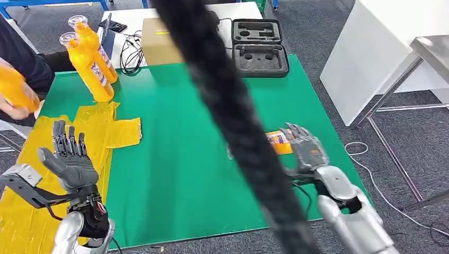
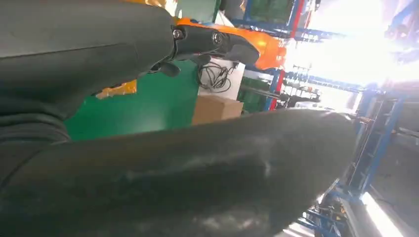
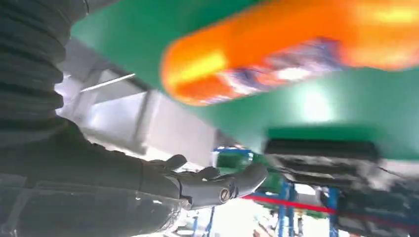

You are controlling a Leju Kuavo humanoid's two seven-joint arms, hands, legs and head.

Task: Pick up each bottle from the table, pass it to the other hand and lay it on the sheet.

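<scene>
We count four bottles: two upright (image 1: 87,69) (image 1: 98,50), one lying by our right hand (image 1: 278,142), one in a person's hand (image 1: 16,87). One yellow sheet (image 1: 32,211), one box (image 1: 159,42), two foam trays (image 1: 257,30) (image 1: 260,59).

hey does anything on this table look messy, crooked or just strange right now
A thick black braided cable hangs diagonally across the head view, hiding part of the lying bottle by the right hand. The yellow sheet is wrinkled, with an uneven edge. Two bottles stand upright.
</scene>
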